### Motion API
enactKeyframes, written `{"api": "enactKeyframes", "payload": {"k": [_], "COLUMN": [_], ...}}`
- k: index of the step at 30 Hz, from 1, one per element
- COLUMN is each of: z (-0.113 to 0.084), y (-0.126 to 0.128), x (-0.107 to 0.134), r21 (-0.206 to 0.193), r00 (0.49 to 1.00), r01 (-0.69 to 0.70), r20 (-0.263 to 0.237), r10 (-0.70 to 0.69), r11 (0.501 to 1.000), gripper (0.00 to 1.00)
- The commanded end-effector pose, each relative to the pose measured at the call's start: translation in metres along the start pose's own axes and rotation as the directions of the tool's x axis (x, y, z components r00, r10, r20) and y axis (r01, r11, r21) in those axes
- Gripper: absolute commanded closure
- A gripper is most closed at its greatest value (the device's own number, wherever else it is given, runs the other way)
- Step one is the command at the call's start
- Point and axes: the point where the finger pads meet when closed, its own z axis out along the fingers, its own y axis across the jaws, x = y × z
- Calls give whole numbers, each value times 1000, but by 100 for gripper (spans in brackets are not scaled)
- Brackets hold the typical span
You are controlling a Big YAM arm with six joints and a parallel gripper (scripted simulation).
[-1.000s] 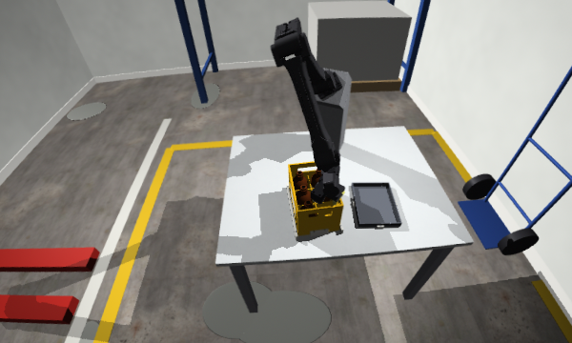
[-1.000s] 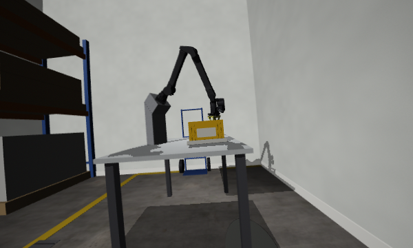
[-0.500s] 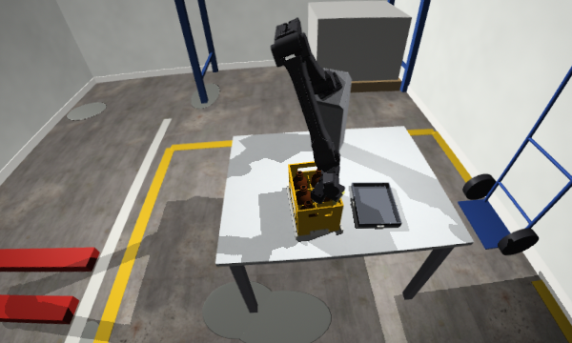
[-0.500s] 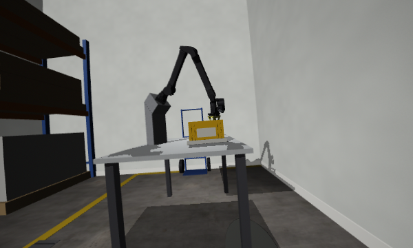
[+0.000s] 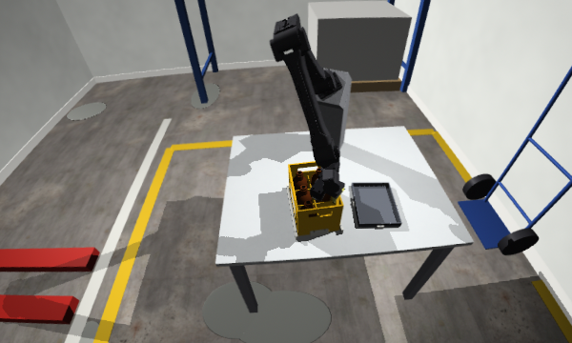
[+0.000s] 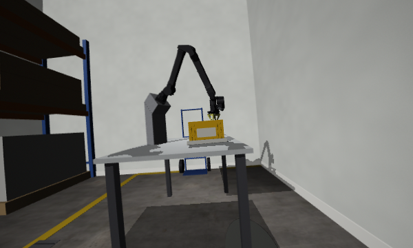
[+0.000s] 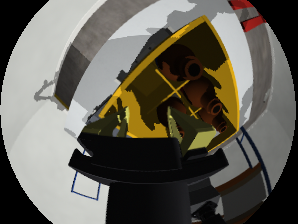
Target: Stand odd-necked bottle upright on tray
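A yellow crate (image 5: 315, 219) (image 6: 206, 130) (image 7: 220, 50) stands on the white table (image 5: 267, 229). Brown bottles (image 5: 303, 191) (image 7: 193, 70) stand in its compartments; I cannot tell their necks apart. My gripper (image 5: 325, 192) (image 6: 213, 117) (image 7: 148, 109) is open, with nothing between the fingers. It hangs just above the crate's right side, over the bottle tops. The dark tray (image 5: 376, 205) lies flat on the table, right of the crate, with nothing on it.
A blue hand truck (image 5: 529, 191) stands right of the table by the wall. The robot's grey base (image 6: 155, 117) stands at the table's far side. Red beams (image 5: 33, 259) lie on the floor to the left. Shelving (image 6: 31, 86) stands further off.
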Motion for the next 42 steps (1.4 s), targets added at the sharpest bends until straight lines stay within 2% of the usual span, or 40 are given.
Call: {"api": "enactKeyframes", "payload": {"k": [1, 7, 9, 20, 26, 27, 31, 32, 42], "z": [-22, -42, -42, -72, -75, -64, -68, -68, -68], "y": [8, 8, 8, 8, 8, 7, 9, 9, 9], "x": [-4, -4, -4, -6, -5, 3, 0, 1, 1], "r21": [-22, -23, -23, -25, -23, -6, -15, -15, -15], "r00": [1000, 1000, 1000, 1000, 1000, 1000, 1000, 1000, 1000], "r01": [-8, -8, -8, -10, -9, 2, 1, 1, 1], "r20": [14, 14, 14, 17, 14, -9, 1, 1, 1], "r10": [8, 9, 9, 11, 9, -2, -1, -1, -1], "r11": [1000, 1000, 1000, 1000, 1000, 1000, 1000, 1000, 1000], "gripper": [39, 39, 39, 39, 39, 39, 39, 100, 100]}}
